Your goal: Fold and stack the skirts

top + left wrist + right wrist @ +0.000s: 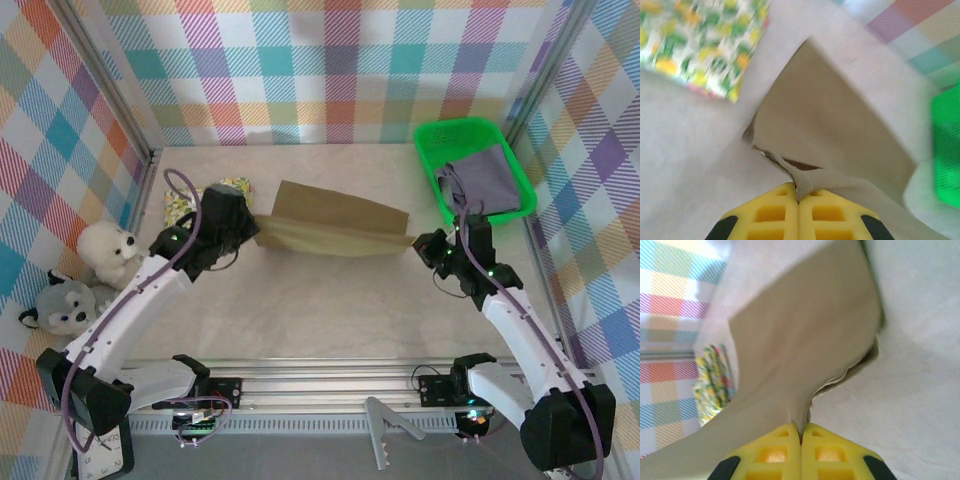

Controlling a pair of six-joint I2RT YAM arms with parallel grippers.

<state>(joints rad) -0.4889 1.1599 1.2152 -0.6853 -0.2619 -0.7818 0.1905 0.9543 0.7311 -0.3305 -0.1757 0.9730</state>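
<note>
Your two arms hold one garment between them over the middle of the pale table (330,320). The olive-khaki skirt (330,222) is stretched left to right as a long folded strip, its wider end toward your left arm and its narrower end toward your right.

The left gripper (799,192) has its yellow fingers (772,212) pressed fully together on a pinch of the khaki cloth's edge. From that wrist view, the fabric opens upward from the pinch like a pocket.

The right gripper (801,429) is also closed tight, its yellow pads meeting on the skirt's opposite end. The khaki cloth rises away from it in a broad, smooth sheet with a hemmed edge curling at the right.

Behind the left gripper, near the back-left of the table, lies the yellow-green floral skirt (232,186), folded flat and apart from the khaki one. It is blurred in the left wrist view, and whether a second floral piece lies with it you cannot tell.

At the back-right sits a green plastic tray (455,130). The lavender-grey skirt (490,180) lies inside it.

Along the left wall sit two plush toys — a white one (105,248) and, nearer the arm bases, a grey one (62,308) — well clear of the held skirt.
</note>
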